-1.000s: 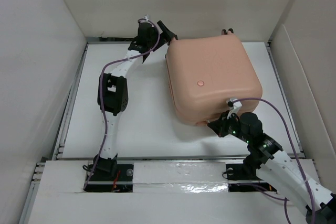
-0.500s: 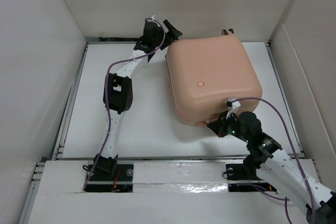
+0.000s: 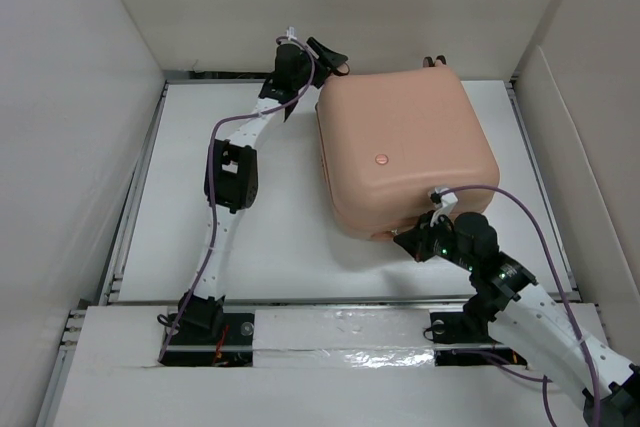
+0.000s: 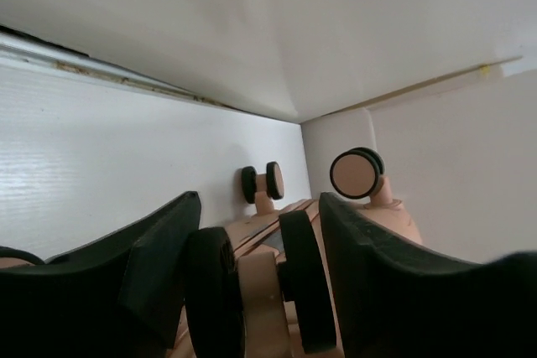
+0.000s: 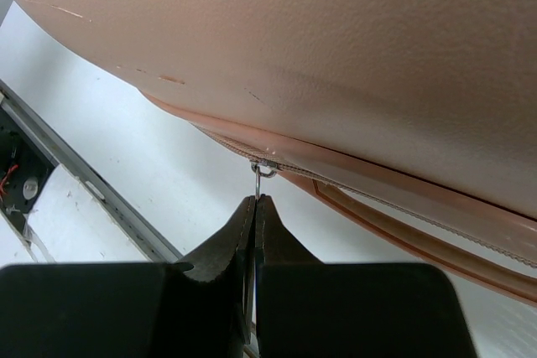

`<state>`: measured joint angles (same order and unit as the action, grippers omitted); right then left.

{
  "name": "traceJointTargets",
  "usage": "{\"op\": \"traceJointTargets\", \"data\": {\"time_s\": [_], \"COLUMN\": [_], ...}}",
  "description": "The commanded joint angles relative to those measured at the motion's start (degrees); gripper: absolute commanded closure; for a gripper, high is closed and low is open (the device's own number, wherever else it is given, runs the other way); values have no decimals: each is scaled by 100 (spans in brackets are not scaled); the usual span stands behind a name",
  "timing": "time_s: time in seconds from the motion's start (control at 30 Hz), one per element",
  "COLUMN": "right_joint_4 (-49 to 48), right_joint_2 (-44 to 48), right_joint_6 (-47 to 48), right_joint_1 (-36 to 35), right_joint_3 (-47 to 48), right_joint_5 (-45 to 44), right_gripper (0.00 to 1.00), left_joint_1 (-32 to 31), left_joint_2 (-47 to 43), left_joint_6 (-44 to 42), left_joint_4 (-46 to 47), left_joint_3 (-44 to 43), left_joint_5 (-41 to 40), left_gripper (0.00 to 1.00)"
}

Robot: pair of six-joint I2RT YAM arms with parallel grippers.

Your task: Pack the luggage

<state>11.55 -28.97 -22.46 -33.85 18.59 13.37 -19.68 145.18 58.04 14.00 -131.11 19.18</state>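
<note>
The salmon-pink luggage (image 3: 405,147) lies flat and closed on the white table, its round button (image 3: 380,159) facing up. My left gripper (image 3: 330,59) is at its far left corner. In the left wrist view, the left gripper (image 4: 258,207) straddles a black-and-pink caster wheel (image 4: 252,291) with its jaws apart, and a thin gap shows beside the right finger (image 4: 377,274). My right gripper (image 3: 405,240) is at the near edge of the luggage (image 5: 352,39). There the right gripper (image 5: 254,203) is shut on the metal zipper pull (image 5: 256,178) hanging from the zipper seam.
Two more caster wheels (image 4: 262,182) (image 4: 357,173) stick out toward the back wall. White walls enclose the table on three sides. A metal rail (image 3: 330,322) runs along the near edge, also seen below the right gripper as a rail (image 5: 84,182).
My left gripper has moved right along the back wall to the luggage's far left corner, and its jaws have narrowed around the caster wheel. The right gripper stays put on the zipper pull.
</note>
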Motion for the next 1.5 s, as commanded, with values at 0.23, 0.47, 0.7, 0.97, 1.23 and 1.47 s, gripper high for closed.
{"op": "traceJointTargets", "data": {"time_s": [0.23, 0.47, 0.7, 0.97, 1.23, 1.47], "right_joint_4": [-197, -337, -986, -1524, -1349, -1234], "right_joint_2": [111, 93, -914, -2666, -998, -688], "right_joint_6": [-57, -57, 320, 796, 5, -172], "right_joint_1": [-184, -184, 9, 765, -60, -807], "right_joint_3": [286, 347, 874, 2341, 234, 109], "right_joint_5": [465, 26, -264, 376, 501, 658], "right_gripper": [100, 100, 100, 100, 100, 100], "left_joint_1": [-97, 438, 1265, 1694, 1898, 1950], "left_joint_2": [-208, -1921, -3636, -5578, -5495, -4887], "left_joint_6": [68, -110, 268, 137, -56, -109], "left_joint_4": [648, 2400, 4309, 4788, 3374, 2890], "left_joint_3": [454, 3508, 7496, 9656, 8129, 7557], "left_joint_5": [113, -212, -380, -758, -459, -406], "left_gripper": [100, 100, 100, 100, 100, 100]}}
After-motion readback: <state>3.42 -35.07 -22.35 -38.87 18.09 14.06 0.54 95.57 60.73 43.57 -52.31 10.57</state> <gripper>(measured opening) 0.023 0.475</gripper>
